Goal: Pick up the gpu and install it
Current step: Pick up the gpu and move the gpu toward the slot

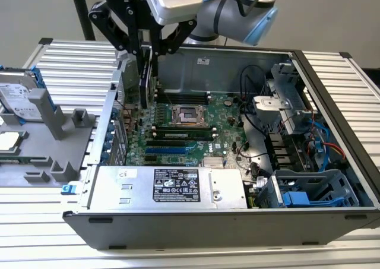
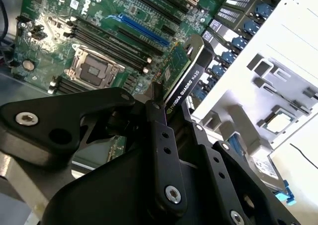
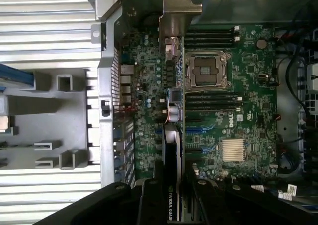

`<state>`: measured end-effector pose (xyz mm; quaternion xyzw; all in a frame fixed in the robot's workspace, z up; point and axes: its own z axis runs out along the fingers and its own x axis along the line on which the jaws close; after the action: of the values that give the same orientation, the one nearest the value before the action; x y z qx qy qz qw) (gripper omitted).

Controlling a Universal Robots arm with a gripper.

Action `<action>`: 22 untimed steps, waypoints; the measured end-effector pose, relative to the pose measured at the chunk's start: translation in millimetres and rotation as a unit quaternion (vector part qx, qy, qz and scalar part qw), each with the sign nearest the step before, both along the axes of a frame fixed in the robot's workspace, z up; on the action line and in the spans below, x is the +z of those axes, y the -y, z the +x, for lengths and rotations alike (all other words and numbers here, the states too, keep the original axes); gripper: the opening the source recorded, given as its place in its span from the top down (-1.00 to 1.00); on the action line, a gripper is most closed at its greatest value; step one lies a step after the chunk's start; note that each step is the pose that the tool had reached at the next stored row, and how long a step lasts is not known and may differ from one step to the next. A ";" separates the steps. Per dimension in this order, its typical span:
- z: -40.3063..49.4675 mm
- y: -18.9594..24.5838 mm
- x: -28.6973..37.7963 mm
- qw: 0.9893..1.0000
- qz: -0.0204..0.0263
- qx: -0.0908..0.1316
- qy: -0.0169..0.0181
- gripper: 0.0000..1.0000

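The gripper [image 1: 145, 50] is clamping its black fingers [image 2: 160, 135] on the gpu [image 1: 145, 82], which is hanging edge-on inside the open steel case [image 1: 237, 64], just beside its slotted rear wall [image 1: 114, 117] and above the green motherboard [image 1: 196, 126]. The card's long axis is running down from the fingers toward the expansion slots [image 1: 169, 144]; its matte black shroud [image 2: 191, 83] is probably facing that wall. A boxy grey power supply [image 1: 172, 186] is sitting nearby.

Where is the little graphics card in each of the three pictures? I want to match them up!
Exterior view: the gpu, a small flat green-and-black card, hangs edge-on from the black end effector over the large green motherboard, toward the exterior view's left.
Second wrist view: gpu clamped edge-on above the motherboard.
First wrist view: gpu edge-on over the motherboard's slots.
Shared landmark: the square silver processor socket.
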<state>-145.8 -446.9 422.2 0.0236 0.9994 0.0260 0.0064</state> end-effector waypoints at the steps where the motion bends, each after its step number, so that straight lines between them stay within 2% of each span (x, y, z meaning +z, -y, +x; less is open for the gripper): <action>1: 0.7 0.0 0.0 1.000 0.000 0.000 0.000 1.00; 22: 12.5 0.0 0.0 1.000 0.000 0.000 0.000 1.00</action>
<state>-133.3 -446.9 422.2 0.0236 0.9994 0.0260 0.0064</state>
